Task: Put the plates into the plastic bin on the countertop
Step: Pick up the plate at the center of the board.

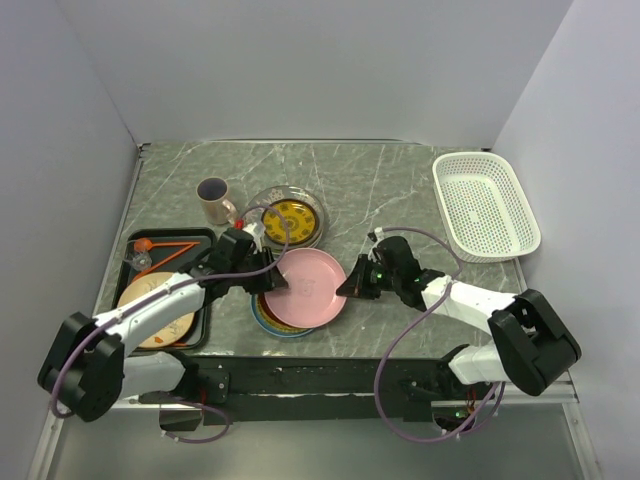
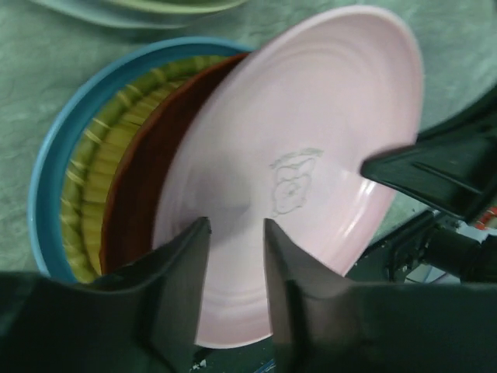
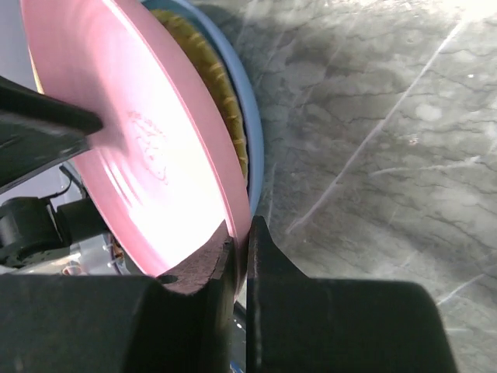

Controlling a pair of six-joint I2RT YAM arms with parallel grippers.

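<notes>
While the right hand [image 3: 239,233] clamps the tilted pink plate [image 1: 305,288], the left hand [image 2: 235,227] stands parted opposite.

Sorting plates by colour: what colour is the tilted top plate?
The plate is pink, clearest in the left wrist view.

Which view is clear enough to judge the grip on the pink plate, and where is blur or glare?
Top external: evenly lit and sharp, but the pink plate is small. Left wrist: soft focus, plate washed pale, the jaws a blurred black mass. Right wrist: glare whitens the plate's lower face where the jaws pinch its rim; countertop veins blurred.
</notes>
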